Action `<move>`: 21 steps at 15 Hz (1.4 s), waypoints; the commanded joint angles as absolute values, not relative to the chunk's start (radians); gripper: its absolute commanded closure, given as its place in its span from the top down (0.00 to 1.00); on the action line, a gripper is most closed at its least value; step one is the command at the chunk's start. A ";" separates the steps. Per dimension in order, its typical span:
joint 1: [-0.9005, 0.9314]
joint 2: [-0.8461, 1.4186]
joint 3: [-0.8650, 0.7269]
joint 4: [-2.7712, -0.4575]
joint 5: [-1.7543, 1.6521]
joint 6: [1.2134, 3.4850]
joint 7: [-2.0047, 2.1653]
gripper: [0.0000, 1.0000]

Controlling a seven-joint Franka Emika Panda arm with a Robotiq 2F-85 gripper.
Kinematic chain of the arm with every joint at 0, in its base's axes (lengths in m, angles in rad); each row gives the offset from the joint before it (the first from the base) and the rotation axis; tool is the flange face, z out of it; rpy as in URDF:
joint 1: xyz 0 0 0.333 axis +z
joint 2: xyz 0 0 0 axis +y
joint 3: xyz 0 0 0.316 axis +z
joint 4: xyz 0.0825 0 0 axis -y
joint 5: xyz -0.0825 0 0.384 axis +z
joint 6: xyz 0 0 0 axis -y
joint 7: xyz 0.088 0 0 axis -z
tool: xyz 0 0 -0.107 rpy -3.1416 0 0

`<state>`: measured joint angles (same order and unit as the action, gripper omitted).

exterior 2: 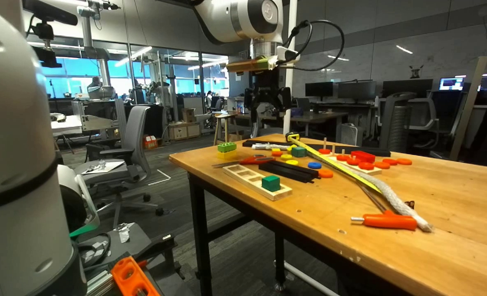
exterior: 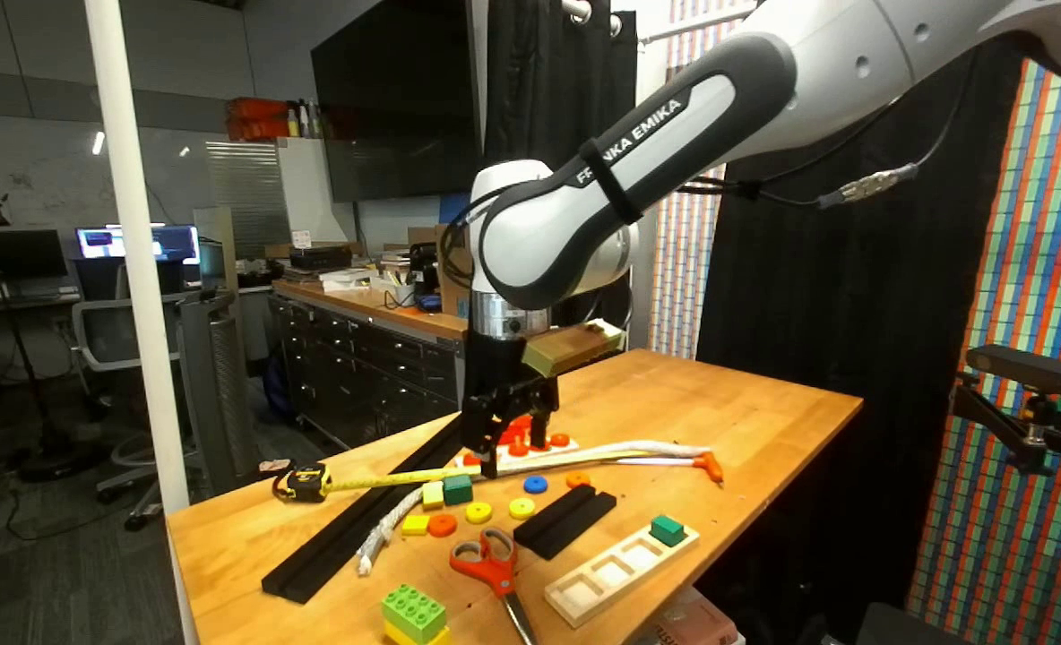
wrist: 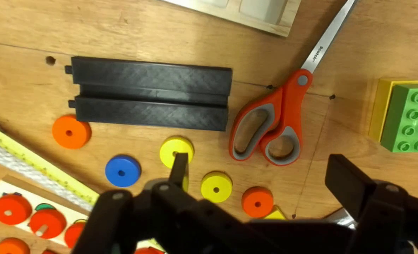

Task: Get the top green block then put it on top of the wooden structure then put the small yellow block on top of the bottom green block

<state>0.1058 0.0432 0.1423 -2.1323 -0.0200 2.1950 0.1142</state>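
Observation:
A dark green block (exterior: 668, 530) sits on one end compartment of the wooden structure (exterior: 622, 573); the block (exterior 2: 271, 183) and structure (exterior 2: 284, 193) show in both exterior views. Another dark green block (exterior: 458, 489) stands on the table (exterior: 719, 403), beside a yellow block (exterior: 432, 495). A second small yellow block (exterior: 415, 525) lies nearer an orange disc; I cannot tell which is the task's. In the wrist view one yellow corner (wrist: 276, 213) shows, and both dark green blocks are hidden or out of view. My gripper (wrist: 256, 169) is open and empty, above the table (exterior: 514, 448).
Orange scissors (wrist: 283, 116), a black track piece (wrist: 152, 91) and yellow discs (wrist: 216, 187) lie below the gripper. A lime studded brick (wrist: 412, 120) stands on a yellow one. A tape measure (exterior: 302, 482), rope (exterior: 638, 446) and pegged board (exterior 2: 377, 170) lie farther off.

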 commanded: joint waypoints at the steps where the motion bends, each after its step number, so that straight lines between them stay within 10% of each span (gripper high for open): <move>1: 0.127 0.227 0.145 -1.939 -0.017 2.116 0.025 1.00; 21: 0.154 0.594 0.172 -1.539 -0.036 1.987 -0.275 1.00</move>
